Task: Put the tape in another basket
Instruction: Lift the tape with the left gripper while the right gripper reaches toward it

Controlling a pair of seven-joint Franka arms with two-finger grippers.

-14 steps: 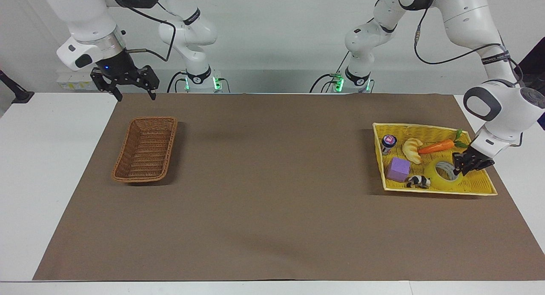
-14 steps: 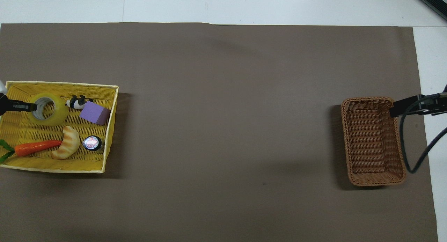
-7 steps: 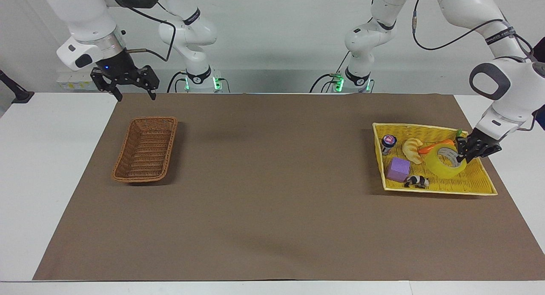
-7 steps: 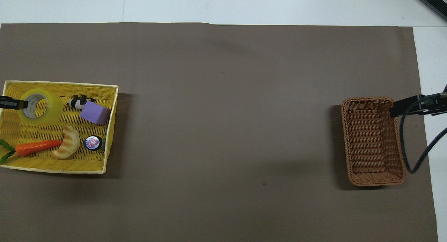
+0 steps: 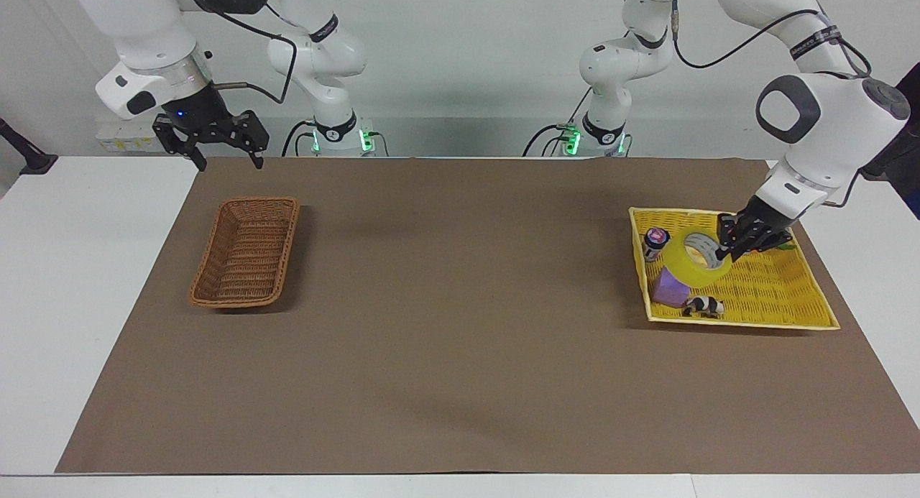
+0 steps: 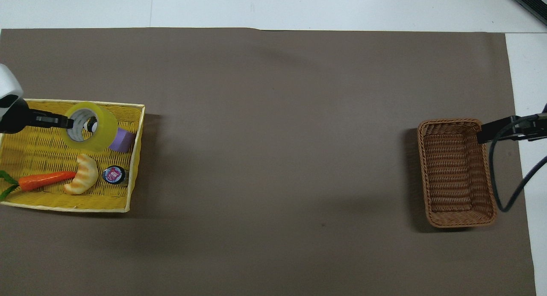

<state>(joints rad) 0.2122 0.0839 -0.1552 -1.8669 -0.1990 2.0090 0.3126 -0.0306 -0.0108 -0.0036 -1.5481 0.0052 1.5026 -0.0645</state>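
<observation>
The left gripper (image 5: 727, 249) is clamped on one wall of the tape (image 5: 696, 259), one finger inside the core and one outside; the roll hangs in the air over the yellow basket (image 5: 798, 312), tilted, above the purple block (image 5: 667, 291) and the toy cow (image 5: 705, 307); in the overhead view it hides most of the cow and part of the block. A small jar (image 5: 655, 242), a croissant (image 6: 81, 180) and a carrot (image 6: 45, 179) lie in the same basket, nearer to the robots than the block.

The wicker basket (image 5: 246, 250) sits well apart, toward the right arm's end of the table, with the bare brown mat (image 5: 460, 318) between; the right gripper (image 5: 218, 149) waits with its fingers apart, above the mat's edge just beside that basket.

Risks, as I judge them: the hold takes only one side of a heavy ring, so the roll may swing or pivot on the pads during a fast traverse, and slip free onto the mat; carried too low, it could catch the yellow basket's rim and drag the basket or tip the jar; the goal is narrow with sloping sides, so a release off centre, or with the roll tilted, may leave it perched on the rim or rolling out; the reach across the whole table looks long for the left arm, so a handover may be needed, and a mistimed one would drop the roll.
</observation>
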